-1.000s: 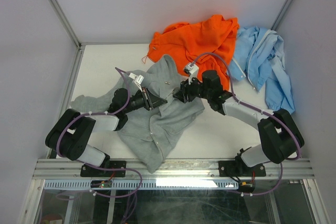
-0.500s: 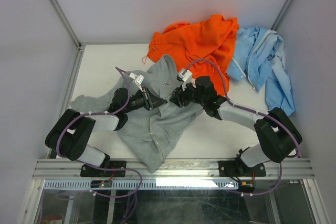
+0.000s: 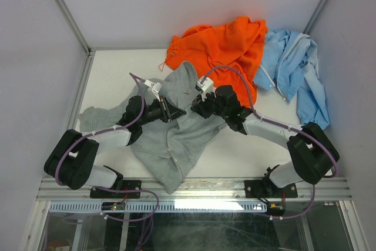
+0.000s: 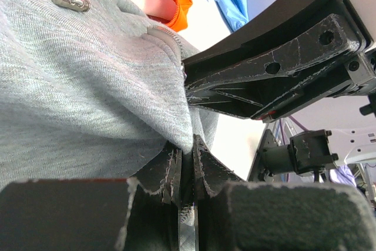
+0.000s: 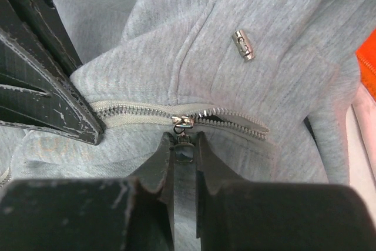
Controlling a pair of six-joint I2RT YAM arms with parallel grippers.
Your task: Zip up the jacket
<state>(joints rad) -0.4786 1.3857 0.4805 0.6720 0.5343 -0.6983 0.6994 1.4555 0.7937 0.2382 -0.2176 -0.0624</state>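
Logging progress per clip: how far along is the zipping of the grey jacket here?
Done: the jacket's zipper looks joined on one side of the slider. In hand: the left gripper pinches the fabric edge, and the right gripper is shut on the pull. Left: a short stretch of teeth past the slider gapes open.

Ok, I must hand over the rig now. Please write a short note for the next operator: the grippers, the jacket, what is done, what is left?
Left gripper: jaws shut on the jacket, pinching its front edge by the zipper.
Right gripper: jaws shut on the zipper pull.
The jacket lies rumpled on the table, partly held up by the grippers, in front of both arms.
Done: the teeth are joined up to the slider.
Left: a short open stretch beyond the slider, toward the hood; pull it closed, then release.
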